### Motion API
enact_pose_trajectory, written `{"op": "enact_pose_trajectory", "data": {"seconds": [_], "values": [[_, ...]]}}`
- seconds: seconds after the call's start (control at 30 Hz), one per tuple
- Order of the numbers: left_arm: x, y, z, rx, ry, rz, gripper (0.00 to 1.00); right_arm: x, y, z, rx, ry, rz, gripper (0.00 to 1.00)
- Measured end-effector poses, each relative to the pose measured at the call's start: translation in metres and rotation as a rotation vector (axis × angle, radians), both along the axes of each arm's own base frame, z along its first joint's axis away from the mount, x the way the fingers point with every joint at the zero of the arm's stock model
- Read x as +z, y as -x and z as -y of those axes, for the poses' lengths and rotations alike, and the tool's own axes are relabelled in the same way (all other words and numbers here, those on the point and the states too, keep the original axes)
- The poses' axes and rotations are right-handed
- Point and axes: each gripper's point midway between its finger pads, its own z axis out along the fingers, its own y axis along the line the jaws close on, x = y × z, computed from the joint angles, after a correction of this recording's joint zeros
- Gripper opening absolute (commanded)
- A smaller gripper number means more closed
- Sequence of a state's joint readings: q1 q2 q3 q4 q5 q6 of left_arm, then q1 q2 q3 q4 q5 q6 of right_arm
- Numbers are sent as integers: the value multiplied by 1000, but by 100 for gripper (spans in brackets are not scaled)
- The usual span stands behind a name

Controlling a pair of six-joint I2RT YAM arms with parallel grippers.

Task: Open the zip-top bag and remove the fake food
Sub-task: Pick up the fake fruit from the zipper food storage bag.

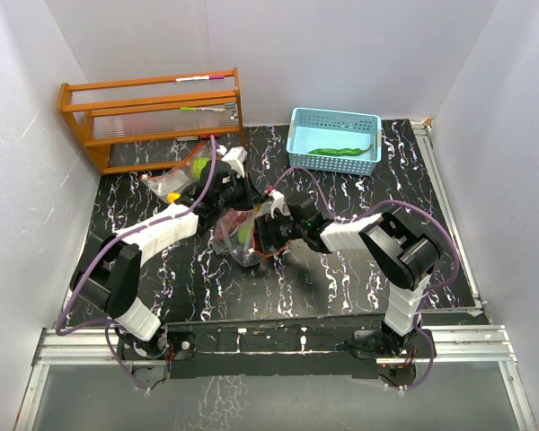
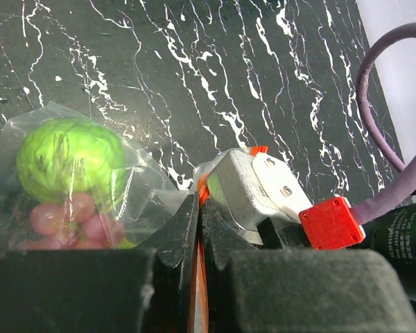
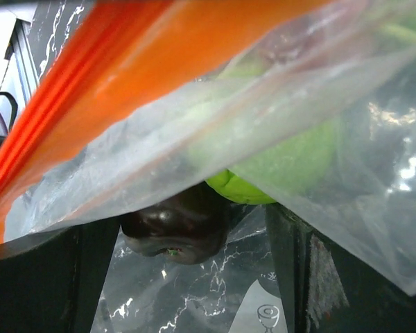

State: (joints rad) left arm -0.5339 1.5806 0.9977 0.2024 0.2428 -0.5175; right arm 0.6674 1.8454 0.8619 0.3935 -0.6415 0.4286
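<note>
Fingers on the left (image 2: 177, 239) pinch the orange zip strip (image 2: 196, 305) of the clear plastic zip-top bag (image 1: 238, 238), right fingers (image 3: 90, 277) spread about a dark piece of fake food, likely to take it out; bumpy green fake food (image 2: 69, 159) inside.

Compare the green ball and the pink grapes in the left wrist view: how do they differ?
The green ball is one large, wrinkled, lime-coloured piece; the pink grapes are a cluster of small smooth ones. The green ball sits above the pink grapes in this view. Both lie inside the clear bag, on whose edge the left pincer is shut.
</note>
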Motion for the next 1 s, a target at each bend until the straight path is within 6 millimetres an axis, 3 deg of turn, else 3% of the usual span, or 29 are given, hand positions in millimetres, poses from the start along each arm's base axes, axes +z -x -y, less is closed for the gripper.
{"op": "enact_pose_trajectory", "data": {"seconds": [0.13, 0.33, 0.6, 0.73, 0.87, 1.0], "values": [[-1, 0, -1, 2, -2, 0, 0, -1, 3, 0, -11, 6, -8, 69], [10, 1, 0, 3, 6, 27, 0, 10, 9, 9, -48, 28, 15, 66], [18, -3, 0, 11, 12, 64, 0, 48, -1, 32, -152, 55, 89, 66], [19, -5, 0, 20, 10, 71, 0, 60, -20, 59, -242, 75, 110, 67], [19, -6, -1, 26, 9, 75, 0, 70, -39, 85, -305, 92, 143, 75], [19, -7, -1, 29, 8, 77, 0, 74, -40, 80, -244, 92, 148, 78]]}}
